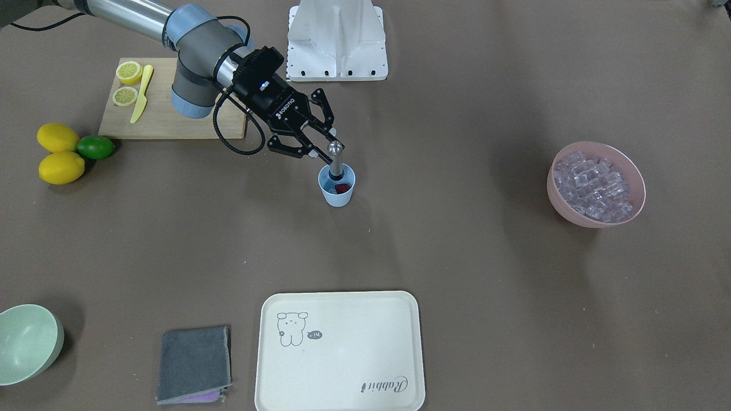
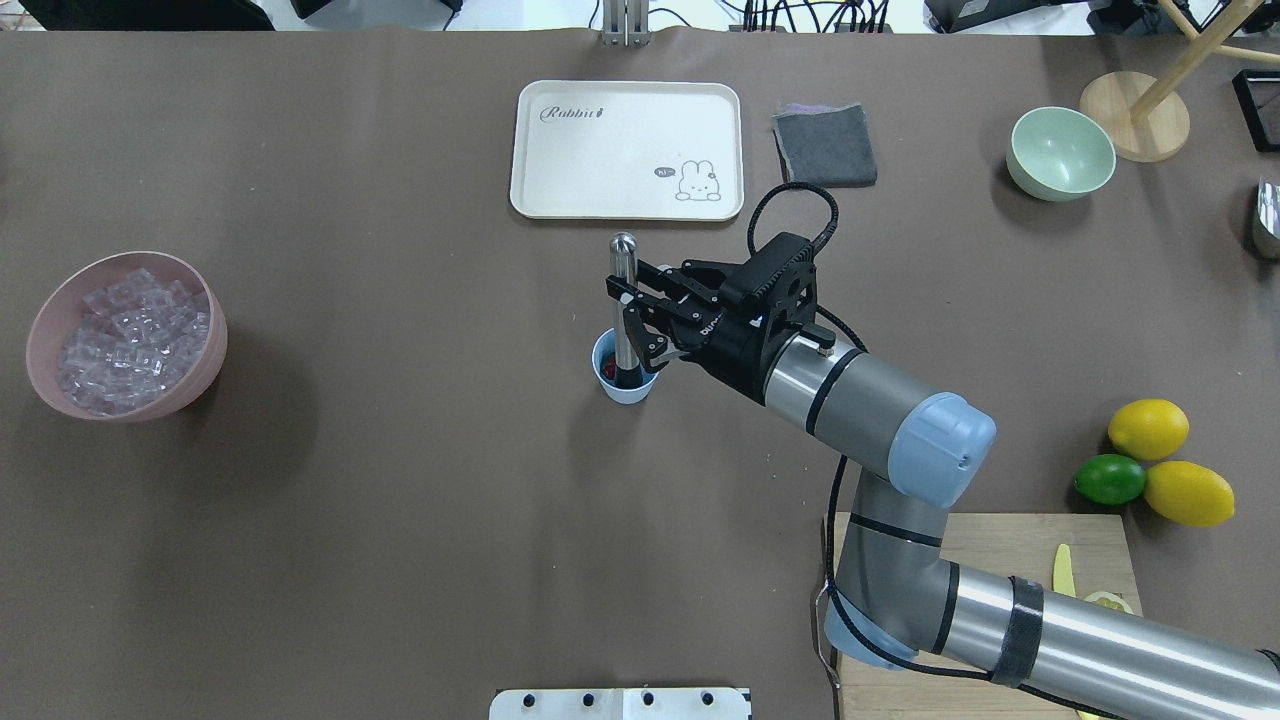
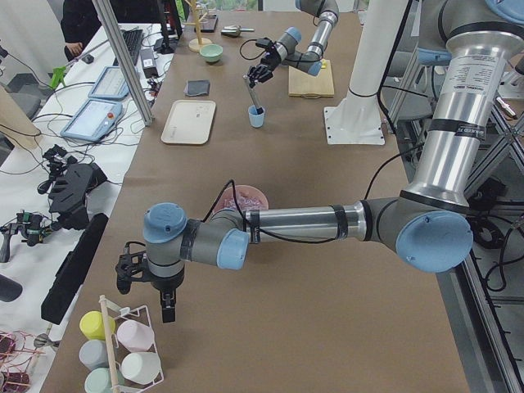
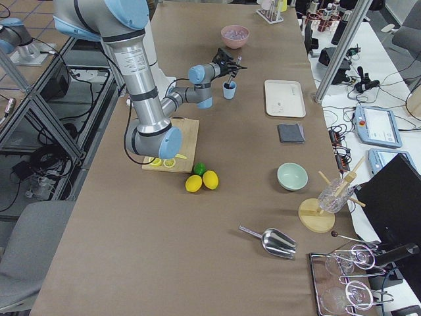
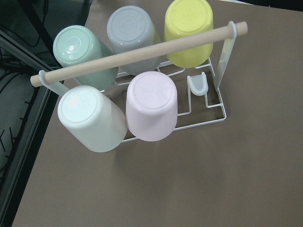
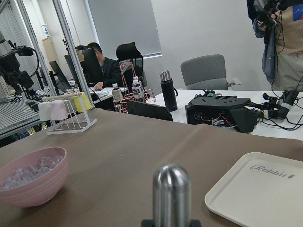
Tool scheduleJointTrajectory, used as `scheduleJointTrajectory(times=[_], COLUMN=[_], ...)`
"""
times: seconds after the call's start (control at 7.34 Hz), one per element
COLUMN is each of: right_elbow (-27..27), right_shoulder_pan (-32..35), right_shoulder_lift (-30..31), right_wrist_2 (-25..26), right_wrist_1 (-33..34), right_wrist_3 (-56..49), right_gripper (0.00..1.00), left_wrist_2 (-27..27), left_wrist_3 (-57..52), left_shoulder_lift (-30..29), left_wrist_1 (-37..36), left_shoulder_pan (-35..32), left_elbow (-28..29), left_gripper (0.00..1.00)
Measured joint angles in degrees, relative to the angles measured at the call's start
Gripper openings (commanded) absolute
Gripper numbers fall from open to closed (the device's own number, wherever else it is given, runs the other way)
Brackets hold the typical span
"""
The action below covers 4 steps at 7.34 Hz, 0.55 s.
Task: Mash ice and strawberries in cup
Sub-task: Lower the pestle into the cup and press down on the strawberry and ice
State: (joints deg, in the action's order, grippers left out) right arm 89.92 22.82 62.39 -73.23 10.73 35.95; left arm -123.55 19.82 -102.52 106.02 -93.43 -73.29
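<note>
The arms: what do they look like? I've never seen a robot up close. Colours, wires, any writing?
The right arm and left arm are shiny silver tubes linked by grey joints with pale blue caps. The right arm ends in a black two-finger end effector with white lettering and a small blue light. A black cable loops from its wrist, and a black strap wraps one tube.

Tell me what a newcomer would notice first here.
The right gripper grips a steel muddler standing in the light blue cup at mid-table, a red strawberry inside. Toward the robot's left sits a pink bowl heaped with ice; toward its right, two yellow lemons and a green lime near the cutting board.
</note>
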Motion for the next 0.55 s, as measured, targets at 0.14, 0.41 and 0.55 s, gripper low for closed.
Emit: scheduleJointTrajectory(times=[0.14, 0.41, 0.55], right_elbow=[-0.2, -0.6, -0.7], right_shoulder_pan=[-0.1, -0.2, -0.2], right_shoulder_lift=[0.0, 0.0, 0.0], right_wrist_2=[0.1, 0.8, 1.0], right_wrist_1=[0.0, 0.0, 0.0], right_wrist_3=[0.0, 0.0, 0.0], right_gripper=[0.0, 0.0, 0.0], left_wrist_2=[0.0, 0.0, 0.0], left_wrist_3=[0.0, 0.0, 0.0], left_shoulder_lift=[0.0, 0.0, 0.0], left_wrist_1=[0.0, 0.1, 0.1], left_shoulder_pan=[0.0, 0.0, 0.1], left_elbow=[0.0, 0.0, 0.0], left_gripper=[0.98, 0.98, 0.98])
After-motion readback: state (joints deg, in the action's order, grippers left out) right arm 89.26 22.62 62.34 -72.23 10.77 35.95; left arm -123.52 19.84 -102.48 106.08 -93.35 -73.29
